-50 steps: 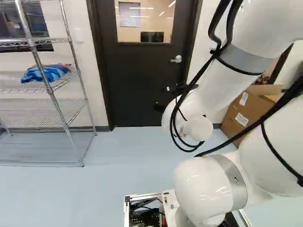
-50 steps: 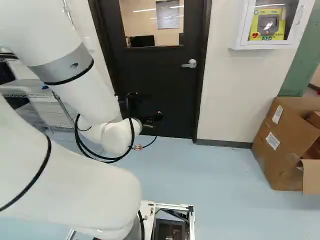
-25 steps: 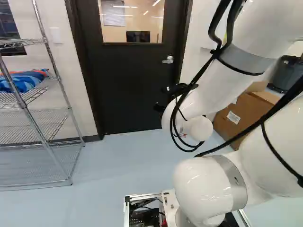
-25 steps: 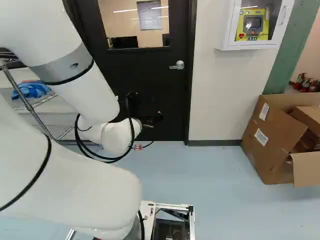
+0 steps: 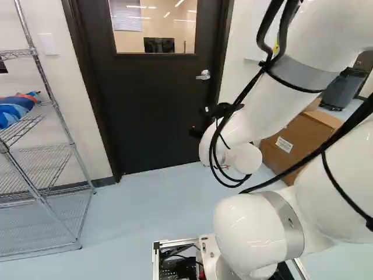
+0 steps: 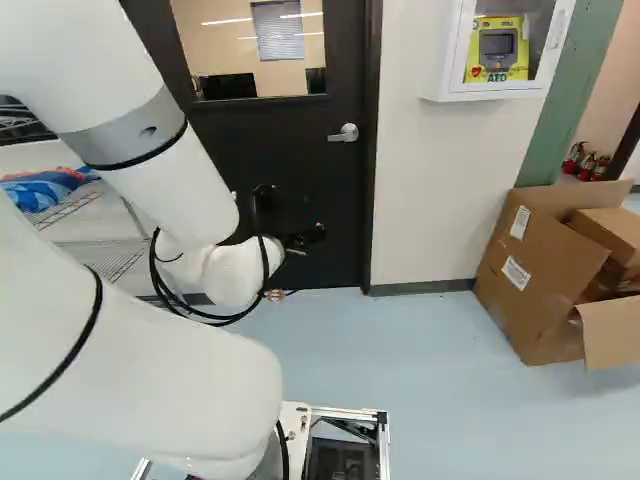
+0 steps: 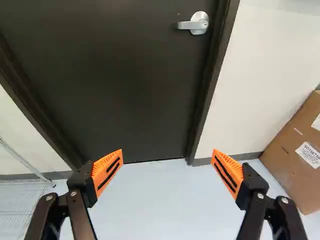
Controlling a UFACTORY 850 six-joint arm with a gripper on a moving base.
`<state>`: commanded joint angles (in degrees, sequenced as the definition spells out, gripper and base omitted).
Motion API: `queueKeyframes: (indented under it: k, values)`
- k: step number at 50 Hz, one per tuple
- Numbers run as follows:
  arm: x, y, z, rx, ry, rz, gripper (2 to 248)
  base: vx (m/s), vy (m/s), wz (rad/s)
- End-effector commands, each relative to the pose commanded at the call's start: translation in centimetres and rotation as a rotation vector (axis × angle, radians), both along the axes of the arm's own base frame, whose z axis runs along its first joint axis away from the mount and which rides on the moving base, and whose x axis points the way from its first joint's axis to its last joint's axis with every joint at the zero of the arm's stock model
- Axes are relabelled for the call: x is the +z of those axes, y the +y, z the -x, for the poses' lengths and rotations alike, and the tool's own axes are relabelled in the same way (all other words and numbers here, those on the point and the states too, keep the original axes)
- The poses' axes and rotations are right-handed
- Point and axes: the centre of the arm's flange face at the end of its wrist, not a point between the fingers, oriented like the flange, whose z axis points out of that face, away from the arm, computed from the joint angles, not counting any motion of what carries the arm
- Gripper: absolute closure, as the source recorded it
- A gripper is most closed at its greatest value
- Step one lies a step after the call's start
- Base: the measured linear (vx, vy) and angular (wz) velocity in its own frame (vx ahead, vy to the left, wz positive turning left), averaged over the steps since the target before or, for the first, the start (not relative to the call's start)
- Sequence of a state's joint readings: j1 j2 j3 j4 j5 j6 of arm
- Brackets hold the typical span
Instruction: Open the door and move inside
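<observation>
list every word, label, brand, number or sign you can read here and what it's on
"AED": on the yellow device inside the white wall cabinet
Cardboard box, upper label: too small to read
Cardboard box, lower label: print shows in the wrist view, too blurred to quote surely

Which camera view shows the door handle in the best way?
The wrist view: there the door handle is largest, lever and round plate both plain. Both base views show it uncovered too, but smaller.
</observation>
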<state>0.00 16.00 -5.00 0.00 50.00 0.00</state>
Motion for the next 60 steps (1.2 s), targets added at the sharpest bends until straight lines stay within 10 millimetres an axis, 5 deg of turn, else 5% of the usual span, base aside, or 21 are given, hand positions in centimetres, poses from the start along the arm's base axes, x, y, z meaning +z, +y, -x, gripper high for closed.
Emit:
queueKeyframes:
  k: [37, 60]
  values:
    - [0.0, 0.0, 0.0, 0.0, 0.0, 0.0, 3, 0.16, 0.085, -0.016]
    - [0.0, 0.0, 0.0, 0.0, 0.0, 0.0, 3, 0.174, 0.023, -0.201]
